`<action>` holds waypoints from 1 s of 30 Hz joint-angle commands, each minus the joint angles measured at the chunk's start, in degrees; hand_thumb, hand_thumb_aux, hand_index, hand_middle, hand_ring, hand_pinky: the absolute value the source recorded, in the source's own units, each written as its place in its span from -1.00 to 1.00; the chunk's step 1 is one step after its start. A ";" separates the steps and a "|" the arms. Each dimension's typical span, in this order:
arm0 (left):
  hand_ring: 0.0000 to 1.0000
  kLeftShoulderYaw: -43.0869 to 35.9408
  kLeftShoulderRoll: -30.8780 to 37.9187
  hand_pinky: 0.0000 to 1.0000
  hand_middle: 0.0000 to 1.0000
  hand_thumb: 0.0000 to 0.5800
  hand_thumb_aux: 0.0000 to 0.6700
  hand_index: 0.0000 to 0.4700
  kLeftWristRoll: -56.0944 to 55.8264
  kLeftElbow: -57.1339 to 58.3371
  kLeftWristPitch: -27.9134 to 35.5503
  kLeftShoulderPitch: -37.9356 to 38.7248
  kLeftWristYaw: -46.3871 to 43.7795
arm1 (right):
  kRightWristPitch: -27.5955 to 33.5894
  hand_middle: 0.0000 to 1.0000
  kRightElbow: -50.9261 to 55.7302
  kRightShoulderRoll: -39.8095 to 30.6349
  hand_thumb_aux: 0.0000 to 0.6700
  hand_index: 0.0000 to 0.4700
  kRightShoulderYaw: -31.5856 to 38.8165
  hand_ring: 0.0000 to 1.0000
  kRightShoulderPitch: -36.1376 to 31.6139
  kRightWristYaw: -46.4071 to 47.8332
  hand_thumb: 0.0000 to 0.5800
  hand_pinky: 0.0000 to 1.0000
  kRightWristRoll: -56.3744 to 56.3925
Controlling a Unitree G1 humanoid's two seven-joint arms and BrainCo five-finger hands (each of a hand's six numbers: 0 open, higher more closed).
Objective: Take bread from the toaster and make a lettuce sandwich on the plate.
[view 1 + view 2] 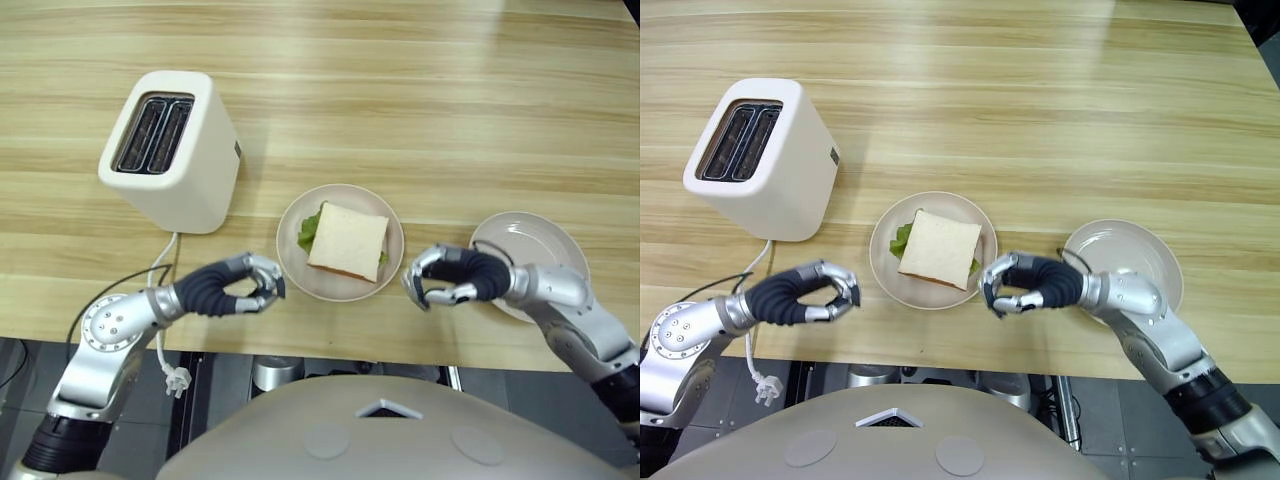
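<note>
So, the sandwich sits on the middle plate, top slice over lettuce that pokes out at its left edge. Looks finished to me. Both toaster slots look dark and bare. My left hand and right hand hover just beside the plate, one on each side, fingers curled in on nothing. I'd guess that keeps them clear of the food. The spare plate is off to the right.

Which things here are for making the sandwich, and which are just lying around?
For the sandwich: toaster, middle plate, bread slice, lettuce under the bread.
Just lying around: white dish on the right, loose power plug hanging off the table edge.
</note>
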 commanded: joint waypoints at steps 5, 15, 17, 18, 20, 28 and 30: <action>1.00 -12.84 -1.66 1.00 1.00 1.00 1.00 0.96 34.94 17.07 -0.60 -10.90 10.82 | -6.90 1.00 10.00 9.13 1.00 0.96 3.74 1.00 -2.57 -4.32 1.00 1.00 -31.35; 1.00 -22.45 -5.45 1.00 1.00 1.00 1.00 0.96 63.13 28.59 -3.68 -22.28 28.06 | -19.74 1.00 24.84 19.05 1.00 0.96 7.86 1.00 -12.07 -22.90 1.00 1.00 -66.79; 1.00 -23.60 -6.26 1.00 1.00 1.00 1.00 0.96 64.08 30.20 -4.18 -23.59 28.98 | -20.79 1.00 27.23 19.75 1.00 0.96 8.76 1.00 -13.91 -25.74 1.00 1.00 -71.46; 1.00 -23.87 -7.04 1.00 1.00 1.00 1.00 0.96 64.31 31.02 -4.43 -24.59 29.82 | -21.01 1.00 28.69 20.08 1.00 0.96 9.34 1.00 -15.16 -27.16 1.00 1.00 -73.95; 1.00 -23.78 -8.56 1.00 1.00 1.00 1.00 0.96 64.90 32.51 -4.41 -26.64 31.67 | -20.89 1.00 31.57 20.81 1.00 0.96 10.35 1.00 -17.77 -29.58 1.00 1.00 -78.35; 1.00 -23.85 -12.70 1.00 1.00 1.00 1.00 0.96 64.60 42.64 -4.98 -35.26 35.53 | -19.07 1.00 45.96 24.68 1.00 0.96 11.95 1.00 -31.20 -35.74 1.00 1.00 -85.24; 1.00 -24.28 -13.80 1.00 1.00 1.00 1.00 0.96 65.51 47.27 -5.31 -38.84 37.79 | -19.03 1.00 49.36 25.82 1.00 0.96 12.04 1.00 -33.48 -36.91 1.00 1.00 -85.08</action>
